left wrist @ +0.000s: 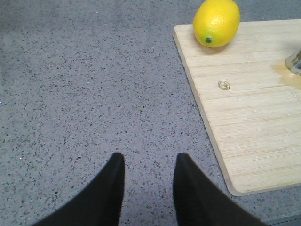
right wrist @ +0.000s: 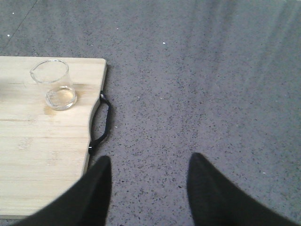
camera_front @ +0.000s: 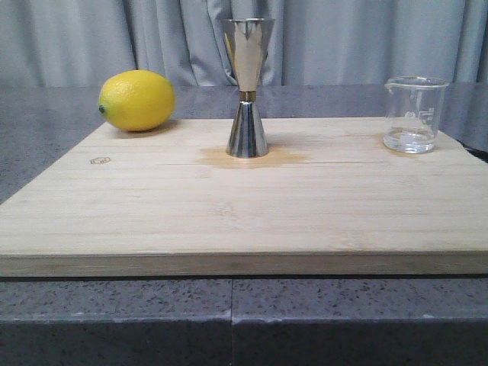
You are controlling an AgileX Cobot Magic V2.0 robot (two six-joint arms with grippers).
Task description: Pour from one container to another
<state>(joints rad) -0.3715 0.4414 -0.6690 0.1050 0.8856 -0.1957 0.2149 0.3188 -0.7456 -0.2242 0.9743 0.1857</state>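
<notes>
A steel jigger [camera_front: 246,91] stands upright in the middle of the wooden board [camera_front: 229,221], on a damp stain. A small glass beaker [camera_front: 413,114] with a little clear liquid stands at the board's right edge; the right wrist view shows the beaker [right wrist: 55,84] too. My left gripper [left wrist: 148,160] is open over the grey counter, left of the board and apart from everything. My right gripper [right wrist: 149,162] is open over the counter, right of the board and nearer than the beaker. Neither gripper shows in the front view.
A yellow lemon [camera_front: 136,100] lies at the board's back left corner, also seen as the lemon [left wrist: 216,22] from the left wrist. A black handle loop [right wrist: 104,122] hangs at the board's right edge. Grey curtains [camera_front: 343,38] close off the back.
</notes>
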